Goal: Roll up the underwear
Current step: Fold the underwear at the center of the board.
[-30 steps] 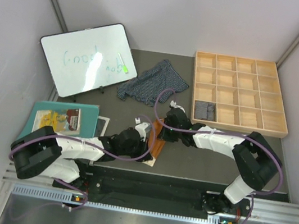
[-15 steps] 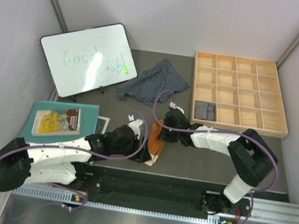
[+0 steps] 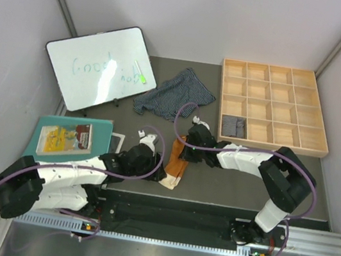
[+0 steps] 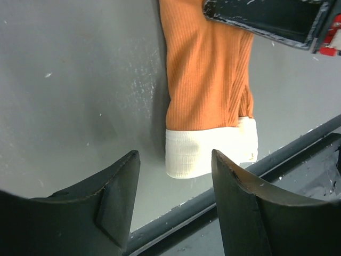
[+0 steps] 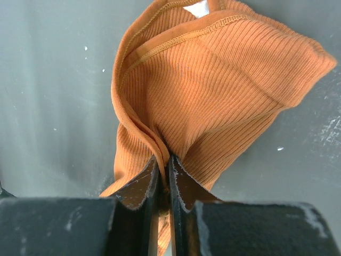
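Observation:
The rust-orange underwear (image 3: 176, 166) lies folded into a narrow strip near the table's front edge, its cream waistband (image 4: 210, 152) nearest the edge. My right gripper (image 5: 164, 160) is shut on a pinched fold at the strip's far end (image 3: 183, 151). My left gripper (image 4: 175, 160) stands open just short of the waistband, with nothing between its fingers; in the top view the left gripper (image 3: 159, 174) is to the left of the cloth. The dark navy striped pair (image 3: 175, 93) lies spread at the back centre. The grey pair (image 3: 233, 124) sits rolled in a tray compartment.
A wooden compartment tray (image 3: 271, 146) stands at the back right. A whiteboard (image 3: 99, 68) leans at the back left. A teal mat with a book (image 3: 71, 138) lies at the front left. A dark rail (image 4: 224, 194) runs along the table's front edge.
My left gripper has opened, let go of the orange underwear and drawn back to the left. The orange cloth has shifted slightly left, still pinched by the right gripper.

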You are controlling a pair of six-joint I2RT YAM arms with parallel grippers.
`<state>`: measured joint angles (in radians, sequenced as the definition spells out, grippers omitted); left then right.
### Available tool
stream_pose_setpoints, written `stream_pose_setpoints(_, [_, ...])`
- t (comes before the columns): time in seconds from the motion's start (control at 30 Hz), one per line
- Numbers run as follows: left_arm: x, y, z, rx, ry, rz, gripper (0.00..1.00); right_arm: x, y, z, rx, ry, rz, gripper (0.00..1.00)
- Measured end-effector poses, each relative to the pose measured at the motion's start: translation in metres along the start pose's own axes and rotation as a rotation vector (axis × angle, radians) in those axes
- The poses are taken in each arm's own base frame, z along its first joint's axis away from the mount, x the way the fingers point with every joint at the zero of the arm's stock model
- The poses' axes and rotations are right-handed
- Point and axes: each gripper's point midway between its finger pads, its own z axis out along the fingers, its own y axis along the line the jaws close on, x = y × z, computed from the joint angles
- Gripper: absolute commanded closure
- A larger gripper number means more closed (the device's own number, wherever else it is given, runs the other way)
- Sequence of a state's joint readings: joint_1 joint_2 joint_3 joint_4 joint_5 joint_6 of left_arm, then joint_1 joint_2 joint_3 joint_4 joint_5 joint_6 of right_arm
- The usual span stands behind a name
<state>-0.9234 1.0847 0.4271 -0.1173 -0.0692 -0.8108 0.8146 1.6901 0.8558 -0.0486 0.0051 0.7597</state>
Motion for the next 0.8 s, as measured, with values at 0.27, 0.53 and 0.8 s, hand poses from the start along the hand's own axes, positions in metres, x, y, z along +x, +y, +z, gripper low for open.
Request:
stream_pose_setpoints(0.27, [0.010,0.005,0.011,0.015,-0.002,-0.048,0.48,0.000,0.001,0.001,-0.003,0.000,0.000,1.00])
stream_pose_setpoints(0.53, [0.018,-0.011,0.024,0.104,0.038,-0.092,0.83,0.000,0.001,0.001,-0.006,-0.001,0.000,1.00])
stream_pose_setpoints(0.8, [0.025,-0.030,0.039,0.195,0.085,-0.169,1.00,0.000,0.000,-0.002,-0.004,-0.002,-0.002,0.99])
